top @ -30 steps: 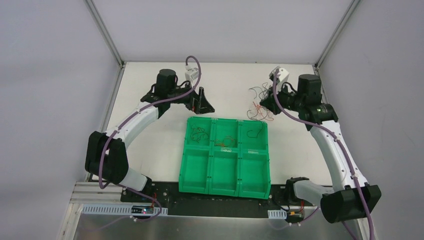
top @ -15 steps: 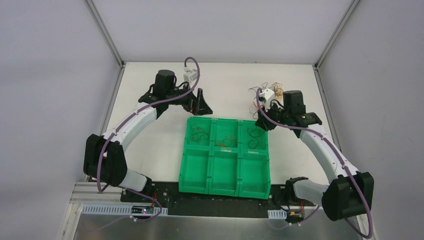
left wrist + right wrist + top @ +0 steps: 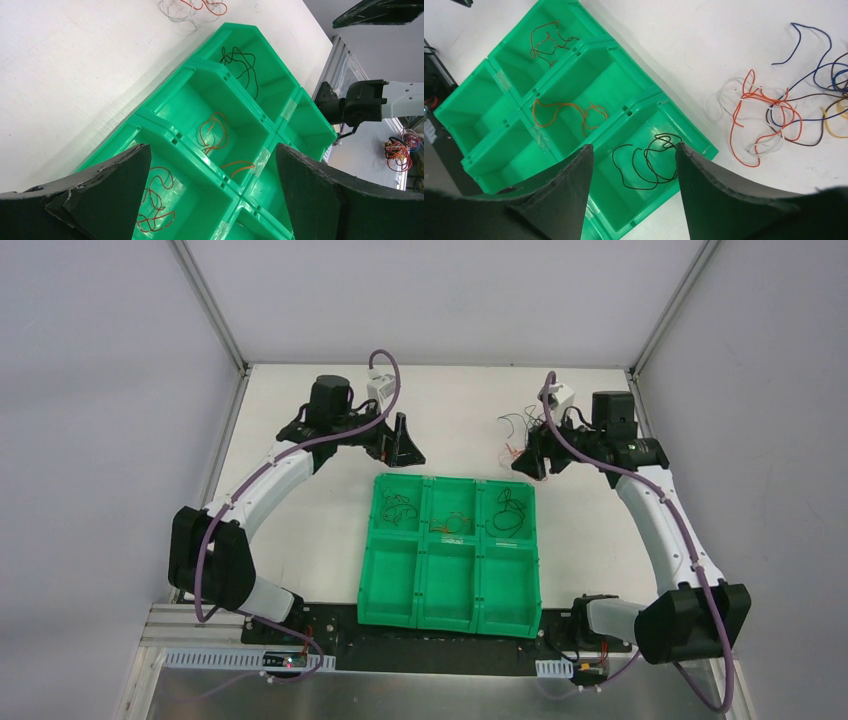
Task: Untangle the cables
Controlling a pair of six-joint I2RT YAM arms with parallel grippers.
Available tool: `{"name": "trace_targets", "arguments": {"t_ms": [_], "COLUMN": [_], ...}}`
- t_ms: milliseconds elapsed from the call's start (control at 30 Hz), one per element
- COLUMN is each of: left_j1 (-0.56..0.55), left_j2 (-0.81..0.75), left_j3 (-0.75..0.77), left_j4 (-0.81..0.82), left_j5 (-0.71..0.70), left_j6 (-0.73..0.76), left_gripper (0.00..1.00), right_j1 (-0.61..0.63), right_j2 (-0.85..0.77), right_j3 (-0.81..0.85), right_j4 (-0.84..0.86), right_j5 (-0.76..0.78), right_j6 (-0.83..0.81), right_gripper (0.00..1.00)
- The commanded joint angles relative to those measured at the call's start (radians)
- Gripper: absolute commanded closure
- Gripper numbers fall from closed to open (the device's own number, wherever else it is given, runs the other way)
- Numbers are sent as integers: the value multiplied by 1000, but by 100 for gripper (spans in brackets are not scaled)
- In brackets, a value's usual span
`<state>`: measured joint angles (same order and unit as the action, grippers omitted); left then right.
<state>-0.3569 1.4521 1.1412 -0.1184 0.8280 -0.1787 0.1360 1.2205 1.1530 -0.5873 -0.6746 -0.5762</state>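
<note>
Cables part sorted, both claws apart

Tray: glossy green moulded plastic, six square compartments in two rows of three, on a matte white table. Strips of clear tape bridge some dividers.

Far row holds one thin wire per compartment. Black wire, in loose round coils, lies in the right one. Orange wire, a wavy loop, lies in the middle. Brown-red wire, kinked and curly, lies in the left.

Loose tangle lies on the table just beyond the tray's far right corner: white, orange-red, blue, dark brown and yellow strands, thin and springy, crossing each other.

Right gripper hangs just beyond the tray's far right corner, jaws apart, nothing between them. Its fingers are matte black wedges with rough edges.

Left gripper sits above the tray's far left corner, jaws spread wide, holding nothing.
</note>
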Motion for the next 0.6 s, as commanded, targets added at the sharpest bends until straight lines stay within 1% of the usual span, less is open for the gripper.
{"name": "trace_targets", "arguments": {"t_ms": [0, 67, 167, 267, 367, 467, 567], "left_j1": [23, 30, 43, 54, 61, 69, 81], "left_j2": [19, 26, 35, 45, 55, 63, 76], "left_j3": [58, 65, 71, 75, 82, 83, 83], "left_j4": [-4, -4, -4, -3, -4, -4, -4], "left_j5": [-4, -7, -10, -10, -17, -24, -38], "left_j6": [24, 20, 13, 9, 0, -20, -45], "left_gripper": [1, 1, 1, 1, 1, 1, 1], "right_j1": [-58, -89, -96, -74, -34, -29, -40], "right_j2": [74, 144, 210, 231, 261, 286, 332], "right_j3": [81, 149, 223, 215, 185, 145, 166], "right_j4": [-29, -67, -167, -245, -302, -268, -199], "right_j5": [-56, -62, -75, -57, 28, 96, 171], "right_j6": [103, 134, 85, 11, -46, -32, 28], "right_gripper": [37, 38, 39, 38, 38, 38, 37]}}
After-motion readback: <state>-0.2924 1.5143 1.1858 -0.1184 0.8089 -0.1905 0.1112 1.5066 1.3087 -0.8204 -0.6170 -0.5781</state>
